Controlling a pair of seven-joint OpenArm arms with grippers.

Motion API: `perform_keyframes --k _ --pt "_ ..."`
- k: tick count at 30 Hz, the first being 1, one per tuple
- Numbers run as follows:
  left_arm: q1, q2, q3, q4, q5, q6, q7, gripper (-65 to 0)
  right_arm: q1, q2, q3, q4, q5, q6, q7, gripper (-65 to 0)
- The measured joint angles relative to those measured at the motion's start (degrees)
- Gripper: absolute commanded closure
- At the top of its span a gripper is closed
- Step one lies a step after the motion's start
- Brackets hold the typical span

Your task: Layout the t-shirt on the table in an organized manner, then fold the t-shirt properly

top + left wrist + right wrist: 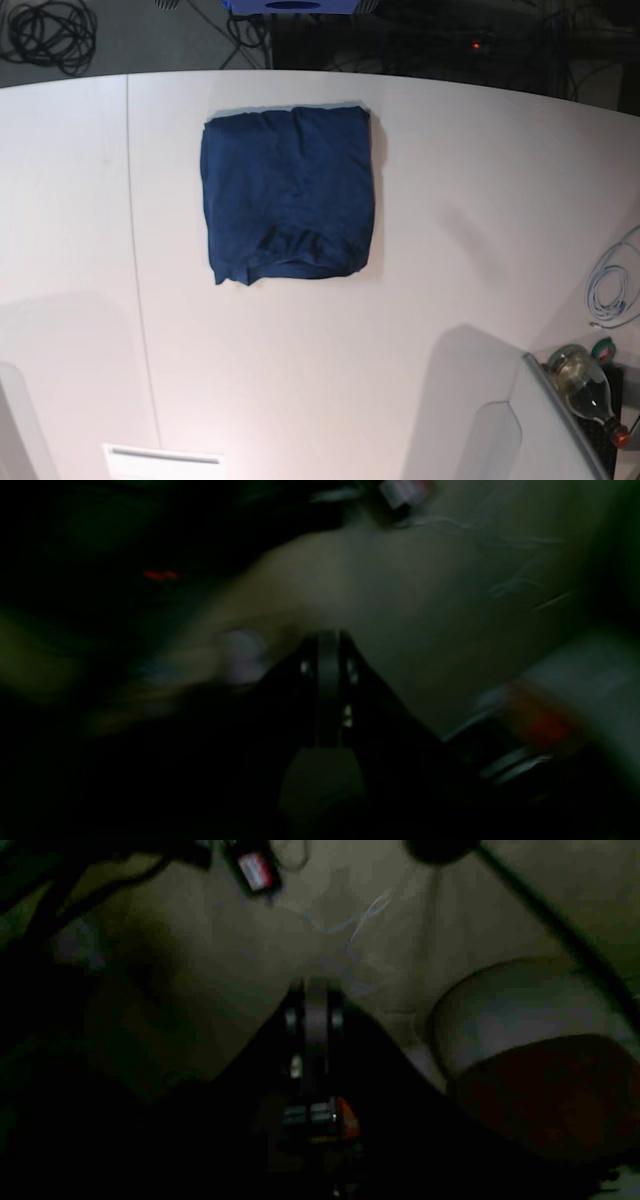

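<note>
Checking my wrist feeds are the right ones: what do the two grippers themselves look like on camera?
Both are dim and blurred. The left gripper shows black fingers pressed together into a narrow wedge, with small silvery screw heads. The right gripper looks the same: black, tapered, pale screw heads, and a red-orange patch of something beyond, seen through a gap in it. No arms show in the base view.

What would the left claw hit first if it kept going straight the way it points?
Probably nothing nearby. The left claw is shut and aims at a pale, bare, blurred surface. The picture is too dark and smeared to judge depth, and the overhead view shows neither claw near the shirt.
</note>
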Motion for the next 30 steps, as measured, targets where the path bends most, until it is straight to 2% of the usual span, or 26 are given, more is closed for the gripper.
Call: perform_keyframes --k 3,5,7,9,10,11,12,14,15,16,18,22,26,30 --pt "-4.0 3.3 4.4 -14.1 0.2 7.0 -5.9 0.0 8.6 2.5 -8.3 -13.0 -0.4 -0.1 0.1 0.0" --pt "-8.4 4.8 8.0 -26.1 -0.2 14.9 -12.0 0.0 14.0 4.8 -14.8 -22.6 -1.2 0.2 2.2 0.0" --pt "-15.2 6.8 12.1 -40.7 -0.3 20.7 -16.9 0.0 19.2 5.5 -20.4 -35.1 -4.1 -0.5 14.3 0.0" --pt "-22.1 10.3 15.9 -57.6 -0.6 27.2 -24.9 0.0 24.4 4.9 -27.2 -50.6 -6.3 0.0 28.4 0.0" --pt "-25.9 12.9 17.1 -66.8 -0.4 28.6 -29.2 0.0 27.4 3.7 -31.3 -59.8 -7.8 0.0 38.9 0.0" --pt "-28.5 15.0 17.4 -74.0 -0.4 29.1 -34.7 0.0 29.9 2.4 -35.3 -67.7 -8.2 -0.1 46.1 0.0" --pt "-28.6 16.4 17.1 -73.7 0.1 30.2 -36.4 0.0 32.1 0.7 -39.5 -75.9 -8.4 0.2 54.2 0.0" --pt "-29.2 18.6 15.1 -73.7 -0.1 32.7 -45.7 0.0 33.9 -1.1 -45.5 -83.5 -9.1 -0.4 64.9 0.0" --pt "-29.9 19.1 13.7 -73.5 -0.1 33.4 -45.4 0.0 33.9 -1.4 -46.9 -83.3 -9.1 -0.2 67.3 0.0" --pt "-30.5 19.0 11.9 -73.3 -0.2 34.8 -44.6 0.0 34.0 -2.0 -48.1 -83.3 -9.3 -0.3 68.5 0.0" --pt "-30.3 17.8 9.2 -71.1 -0.5 35.8 -42.4 0.0 34.1 -3.0 -48.1 -82.9 -9.3 -0.2 67.4 0.0" --pt "-29.0 16.4 8.5 -69.6 -0.2 35.9 -38.4 0.0 33.6 -2.4 -48.1 -78.5 -9.3 -0.2 60.7 0.0" --pt "-30.8 16.8 8.5 -69.7 0.9 34.4 -38.5 0.0 33.7 -2.5 -48.1 -76.7 -9.1 -0.2 60.5 0.0" --pt "-32.6 13.7 8.5 -69.2 -0.2 36.0 -39.5 0.0 33.7 -2.9 -48.1 -76.6 -9.1 -0.2 60.5 0.0"
